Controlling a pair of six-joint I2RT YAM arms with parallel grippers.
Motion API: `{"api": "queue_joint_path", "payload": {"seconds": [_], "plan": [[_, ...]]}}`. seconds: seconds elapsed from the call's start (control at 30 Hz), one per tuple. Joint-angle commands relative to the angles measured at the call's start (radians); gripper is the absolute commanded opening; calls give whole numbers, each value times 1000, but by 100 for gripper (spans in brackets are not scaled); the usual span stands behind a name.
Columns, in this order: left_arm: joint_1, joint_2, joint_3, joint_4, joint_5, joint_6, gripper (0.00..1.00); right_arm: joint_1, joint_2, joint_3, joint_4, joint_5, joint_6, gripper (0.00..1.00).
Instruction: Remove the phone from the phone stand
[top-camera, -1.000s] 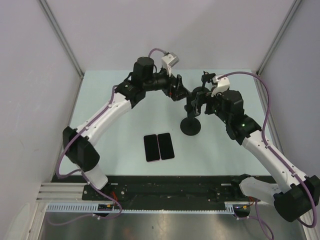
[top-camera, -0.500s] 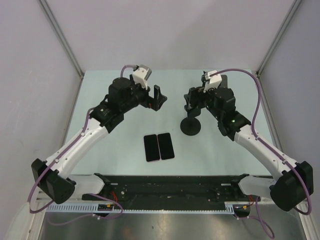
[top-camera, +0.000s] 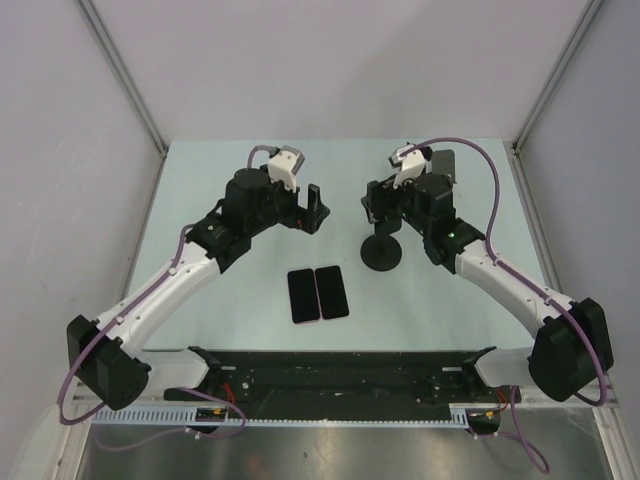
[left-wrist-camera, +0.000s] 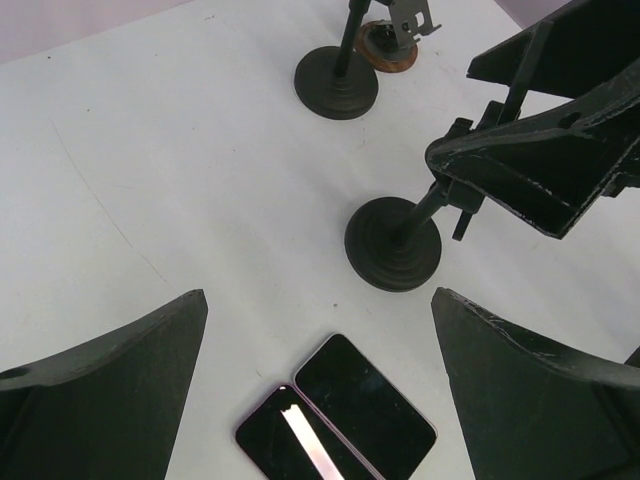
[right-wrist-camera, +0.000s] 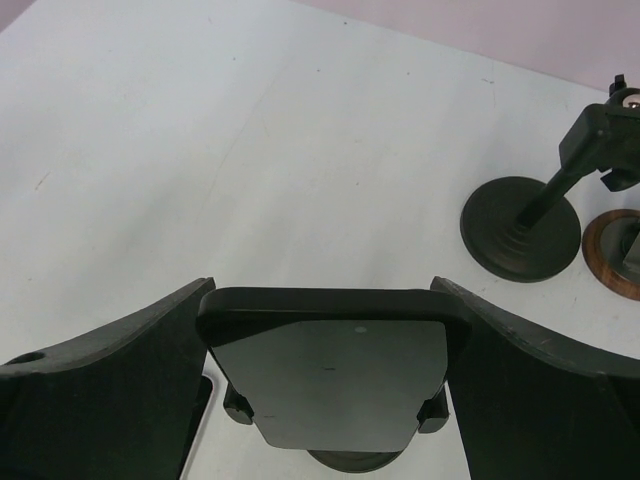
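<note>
A black phone (right-wrist-camera: 330, 385) stands upright in the cradle of a black phone stand with a round base (top-camera: 381, 254). In the top view my right gripper (top-camera: 385, 208) sits over that stand and partly hides the phone. In the right wrist view my right gripper (right-wrist-camera: 322, 282) is open, with one finger on each side of the phone's top edge. I cannot tell if the fingers touch it. My left gripper (top-camera: 315, 208) is open and empty, above the table to the left of the stand. The stand base also shows in the left wrist view (left-wrist-camera: 393, 243).
Two dark phones (top-camera: 318, 293) lie flat side by side in front of the stand; they also show in the left wrist view (left-wrist-camera: 340, 415). A second stand (left-wrist-camera: 337, 80) and a brown disc (left-wrist-camera: 388, 45) are at the back right. Side walls enclose the table.
My left gripper has pulled back to the left, away from the stand and the right gripper. My right gripper has shifted slightly left and stays around the phone on the stand.
</note>
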Motion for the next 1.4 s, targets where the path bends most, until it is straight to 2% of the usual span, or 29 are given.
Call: {"api": "queue_joint_path", "payload": {"seconds": [0.0,0.23,0.27,0.33,0.37,0.5,0.57,0.77,0.93,1.13,1.17,1.27,1.37], "plan": [[-16,1,-15,52,24,-13,100,1,8,13,3,-7,-21,90],[-41,49,-15,98,68,-13,100,1,11,13,-7,-18,-22,70],[-47,62,-18,115,81,-11,100,1,7,13,-9,-21,-22,60],[-56,79,-23,143,90,-11,100,3,-9,13,-11,-20,-15,49],[-67,96,-29,172,93,-11,100,3,-13,13,-11,-21,-7,38],[-98,153,-32,247,113,-17,100,6,-29,13,-12,-21,7,13],[-111,165,-66,352,133,-27,100,8,-36,13,-14,-12,13,1],[-121,237,-115,523,176,-48,100,8,-42,13,-27,-13,67,0],[-122,309,-116,630,208,-45,95,8,-45,13,-44,5,117,0],[-124,381,-69,684,246,-68,79,8,-45,13,-57,17,128,0],[-125,397,-61,690,253,-71,72,9,-45,13,-55,14,130,0],[-125,414,-50,703,257,-86,62,9,-45,13,-57,10,131,0],[-125,421,-41,715,271,-105,58,9,-42,13,-64,8,128,0]]}}
